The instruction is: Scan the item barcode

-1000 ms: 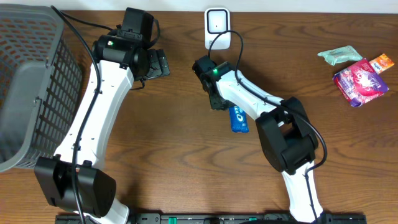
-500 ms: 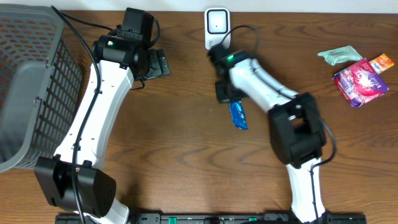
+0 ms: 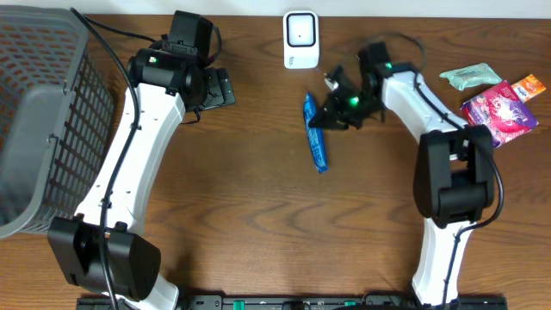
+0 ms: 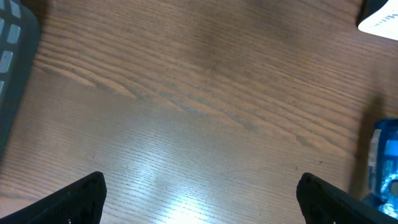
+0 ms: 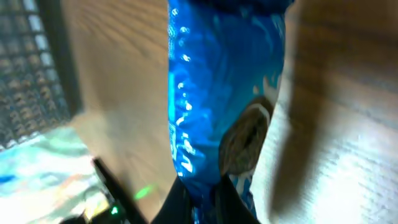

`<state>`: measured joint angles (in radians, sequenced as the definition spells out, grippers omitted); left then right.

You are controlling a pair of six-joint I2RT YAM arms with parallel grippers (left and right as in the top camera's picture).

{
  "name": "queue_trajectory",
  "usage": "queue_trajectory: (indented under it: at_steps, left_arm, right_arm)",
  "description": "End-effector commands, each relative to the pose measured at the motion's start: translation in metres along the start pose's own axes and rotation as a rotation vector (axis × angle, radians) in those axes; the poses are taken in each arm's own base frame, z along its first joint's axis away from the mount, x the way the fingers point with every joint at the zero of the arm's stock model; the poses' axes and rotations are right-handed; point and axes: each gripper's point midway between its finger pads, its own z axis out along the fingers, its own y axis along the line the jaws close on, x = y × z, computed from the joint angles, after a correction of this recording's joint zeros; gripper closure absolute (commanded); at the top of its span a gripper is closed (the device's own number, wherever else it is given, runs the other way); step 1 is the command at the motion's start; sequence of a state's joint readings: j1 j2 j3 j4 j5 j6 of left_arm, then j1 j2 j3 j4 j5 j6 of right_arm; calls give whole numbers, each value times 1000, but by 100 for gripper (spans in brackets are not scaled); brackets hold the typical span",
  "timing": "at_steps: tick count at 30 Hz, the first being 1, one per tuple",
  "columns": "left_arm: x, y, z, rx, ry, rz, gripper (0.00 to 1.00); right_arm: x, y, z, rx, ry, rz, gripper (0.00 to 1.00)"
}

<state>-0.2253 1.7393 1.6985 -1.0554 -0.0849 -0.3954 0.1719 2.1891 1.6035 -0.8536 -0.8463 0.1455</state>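
Observation:
The item is a blue snack packet (image 3: 318,138), held edge-on over the table centre, just below the white barcode scanner (image 3: 300,39) at the far edge. My right gripper (image 3: 323,118) is shut on the packet's right side, near its middle. In the right wrist view the blue packet (image 5: 217,93) fills the middle, pinched at the bottom by the right gripper (image 5: 209,204). My left gripper (image 3: 217,89) hovers open left of the scanner. The left wrist view shows the left gripper (image 4: 202,202) over bare wood, with the packet (image 4: 385,158) at the right edge and the scanner (image 4: 380,17) top right.
A grey mesh basket (image 3: 34,112) takes up the table's left side. At the far right lie a teal packet (image 3: 469,77), a pink-purple packet (image 3: 499,112) and a small orange packet (image 3: 531,86).
My right arm has swung from left of the packet round to its right, shut on it and carried it up toward the scanner, turning it edge-on. The left arm has not moved.

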Motion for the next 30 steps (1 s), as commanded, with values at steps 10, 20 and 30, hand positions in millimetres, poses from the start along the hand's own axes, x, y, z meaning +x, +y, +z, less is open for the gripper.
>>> queue_trajectory:
  at_steps: [10,20,30]
  left_arm:
    - [-1,2,1,-11,1,2,2]
    - [-1,2,1,-11,1,2,2]
    - [-1,2,1,-11,1,2,2]
  right_arm:
    - [26,-105,-58,35,-102,336,73]
    - [38,-77,-92,65,-96,252,39]
    - [76,-75,-45,348,107,158,50]
